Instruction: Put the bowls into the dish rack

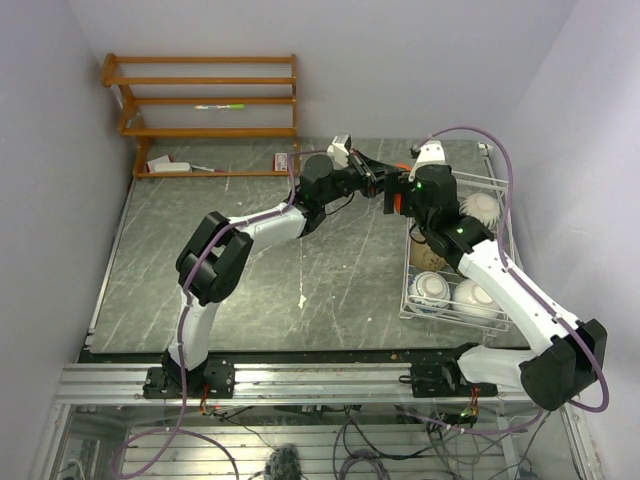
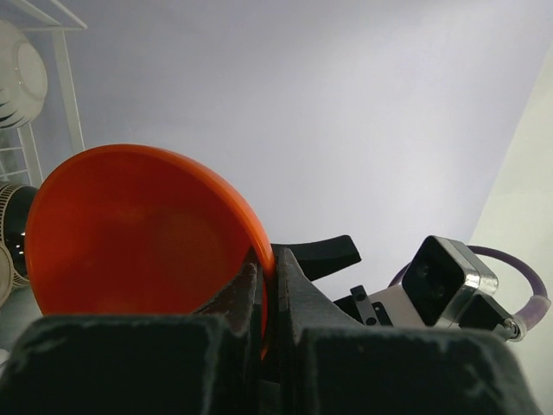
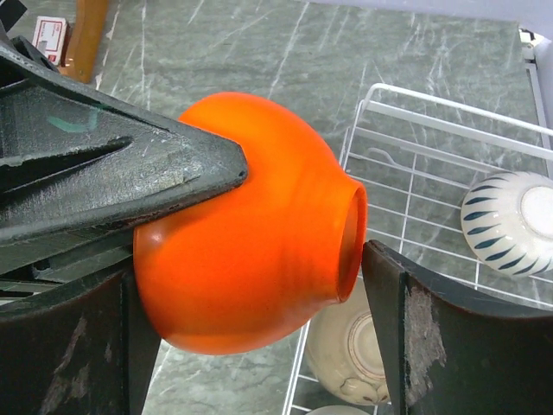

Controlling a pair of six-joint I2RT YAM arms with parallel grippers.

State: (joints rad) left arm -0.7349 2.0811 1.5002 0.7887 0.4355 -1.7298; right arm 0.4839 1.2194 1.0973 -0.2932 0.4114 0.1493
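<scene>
Your top view is evenly lit from above, with only soft, faint shadows on the tabletop. In the left wrist view the fingers at 6 o'clock sit dark and blurred, and the orange bowl glows oversaturated. In the right wrist view that bowl stays sharp, brightest toward 12 o'clock.

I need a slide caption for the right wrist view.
Orange bowl, held at its rim by the left end effector, sits between the fingers of the right end effector, beside the dish rack.
</scene>
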